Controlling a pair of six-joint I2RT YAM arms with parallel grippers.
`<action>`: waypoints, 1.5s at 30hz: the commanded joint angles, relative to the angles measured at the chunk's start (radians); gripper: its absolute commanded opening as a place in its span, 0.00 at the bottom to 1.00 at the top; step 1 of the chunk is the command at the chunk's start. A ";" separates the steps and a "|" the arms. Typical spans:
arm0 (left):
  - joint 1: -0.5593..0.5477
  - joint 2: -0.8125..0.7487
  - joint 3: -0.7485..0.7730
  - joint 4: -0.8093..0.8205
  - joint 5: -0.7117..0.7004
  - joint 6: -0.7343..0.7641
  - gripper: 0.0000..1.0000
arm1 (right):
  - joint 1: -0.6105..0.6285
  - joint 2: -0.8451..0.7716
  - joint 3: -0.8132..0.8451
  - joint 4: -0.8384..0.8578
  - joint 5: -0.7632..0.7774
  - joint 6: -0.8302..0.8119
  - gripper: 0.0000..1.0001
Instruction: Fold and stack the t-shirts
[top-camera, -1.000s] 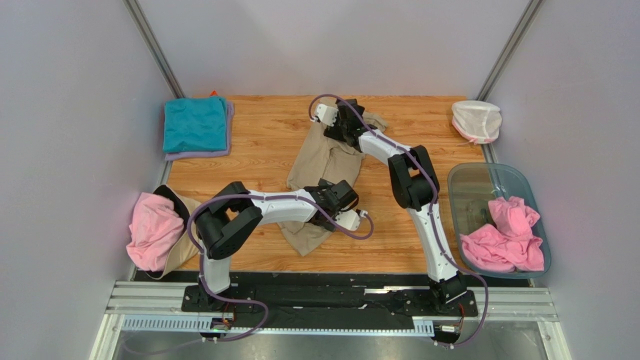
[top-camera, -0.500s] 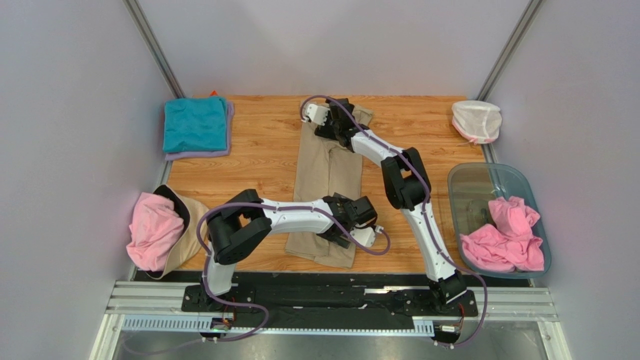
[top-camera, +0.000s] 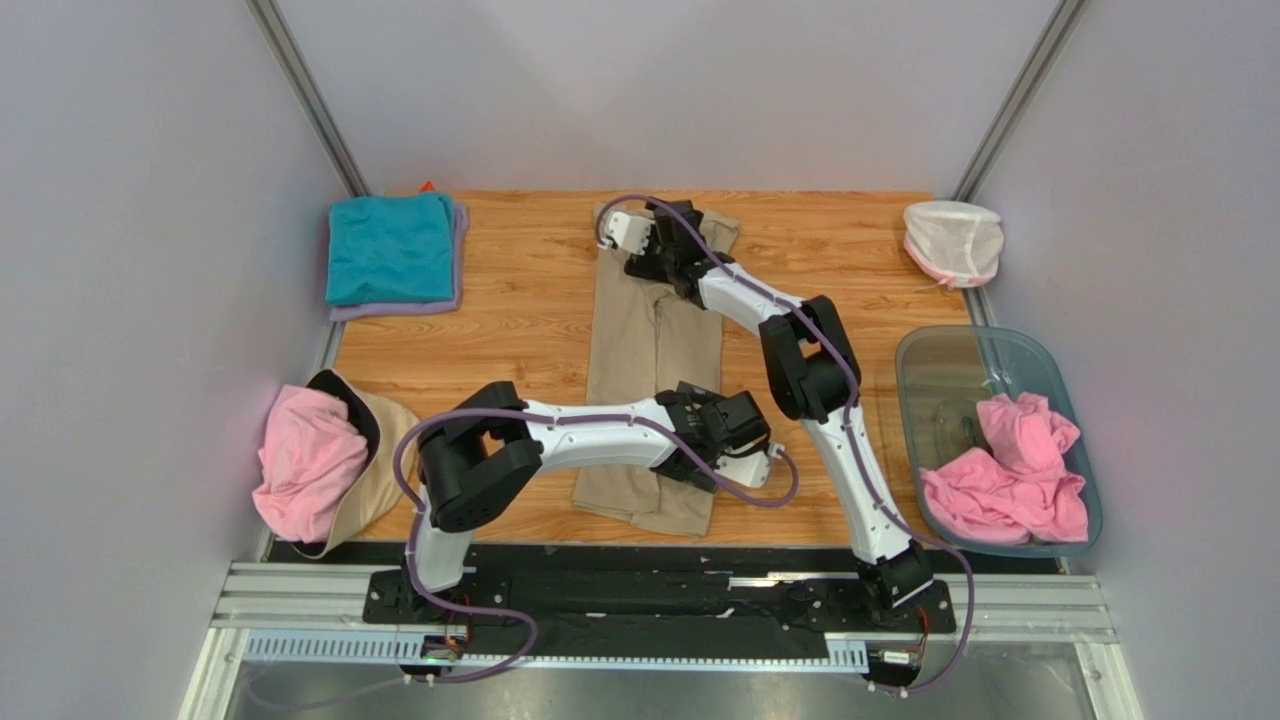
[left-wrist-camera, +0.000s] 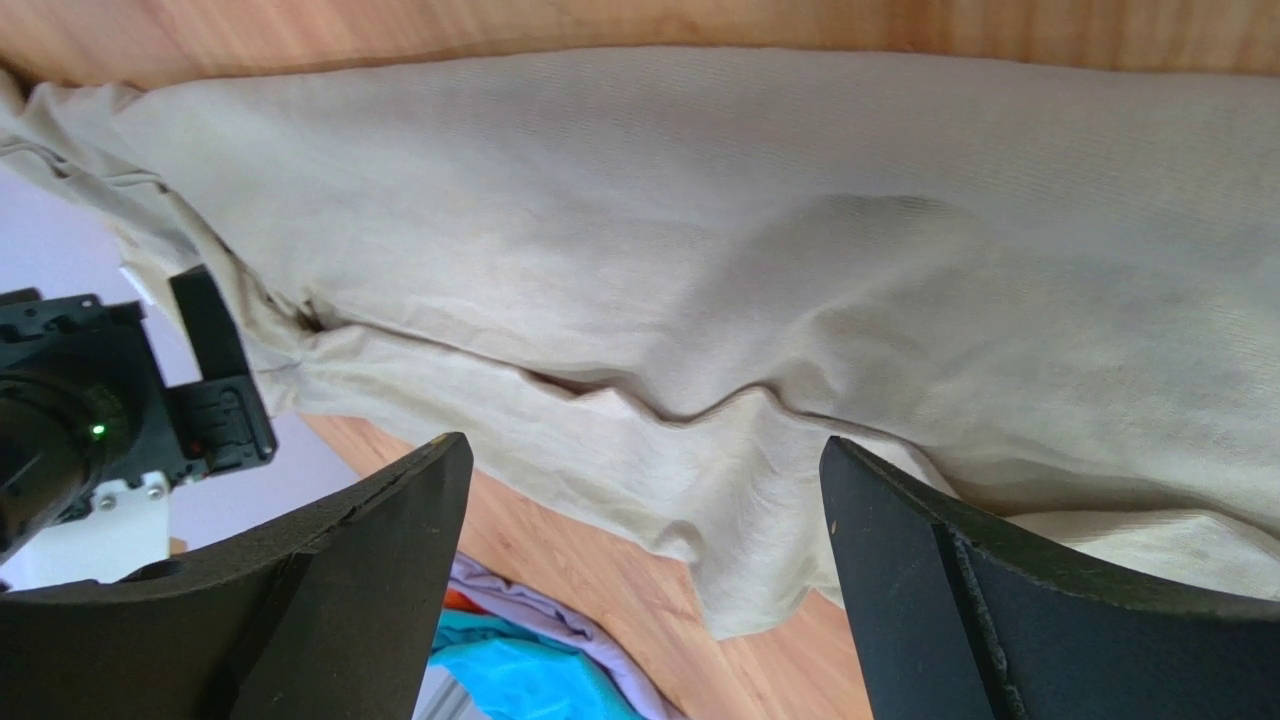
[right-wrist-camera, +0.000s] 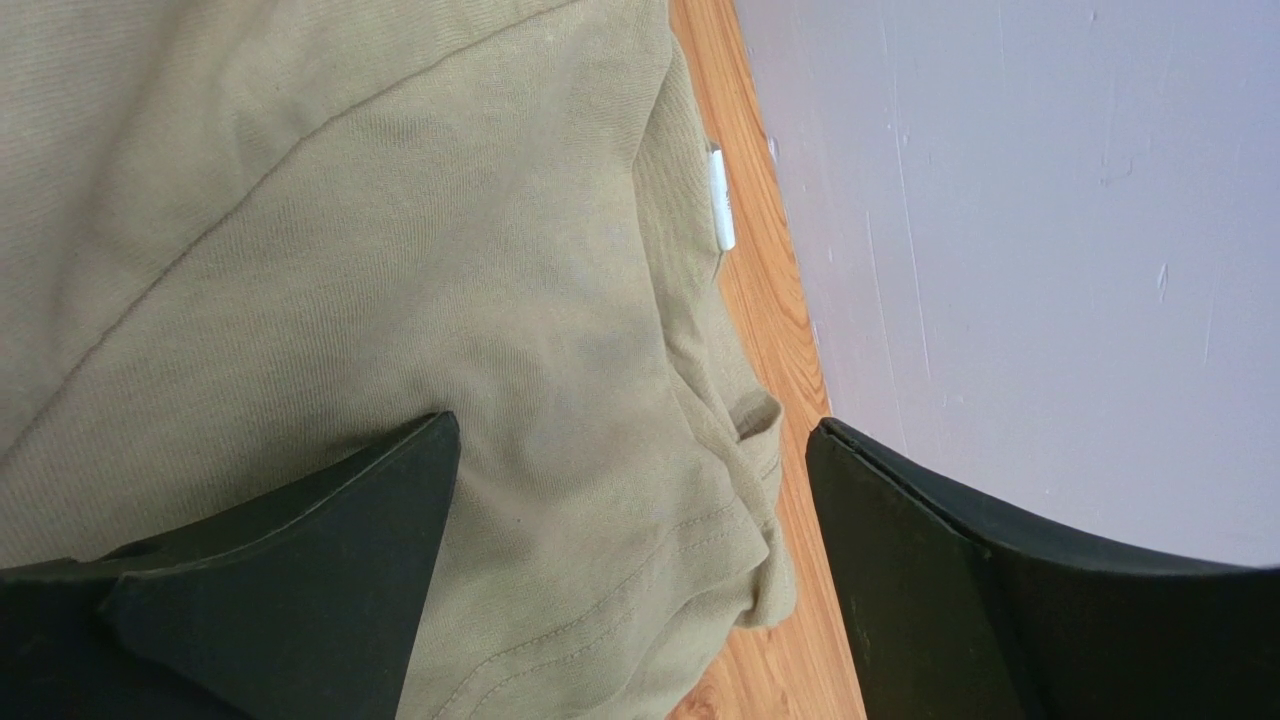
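The large tan t-shirt (top-camera: 654, 345) lies folded into a long strip running from the far middle of the table to the near edge. My left gripper (top-camera: 694, 450) is open at the strip's near right end; in the left wrist view (left-wrist-camera: 646, 495) the shirt (left-wrist-camera: 676, 255) spreads out beyond the jaws with nothing between them. My right gripper (top-camera: 679, 228) is open at the strip's far end; in the right wrist view (right-wrist-camera: 631, 495) it stands over the shirt's hemmed corner (right-wrist-camera: 706, 525). A folded teal shirt (top-camera: 391, 248) lies on a lilac one (top-camera: 394, 311) at the back left.
A pink shirt (top-camera: 308, 458) lies bunched in a tan fabric bin at the table's left edge. More pink shirts (top-camera: 1007, 480) are in the clear tub (top-camera: 962, 360) on the right. A white net pouch (top-camera: 953, 240) sits at the back right. Walls close in the back and both sides.
The tan shirt was bunched and slanted; it is now stretched into a straight strip. The left gripper moved right and nearer, the right gripper moved left.
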 joint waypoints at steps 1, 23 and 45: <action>-0.014 -0.103 0.018 0.052 -0.057 -0.026 0.96 | 0.034 -0.074 -0.081 -0.014 0.001 0.013 0.93; -0.013 -0.455 -0.425 0.209 -0.161 -0.037 0.97 | 0.037 -0.321 -0.296 0.086 0.225 0.017 1.00; -0.019 -0.375 -0.459 0.136 0.053 -0.138 0.97 | 0.024 -0.371 -0.369 0.102 0.257 0.006 1.00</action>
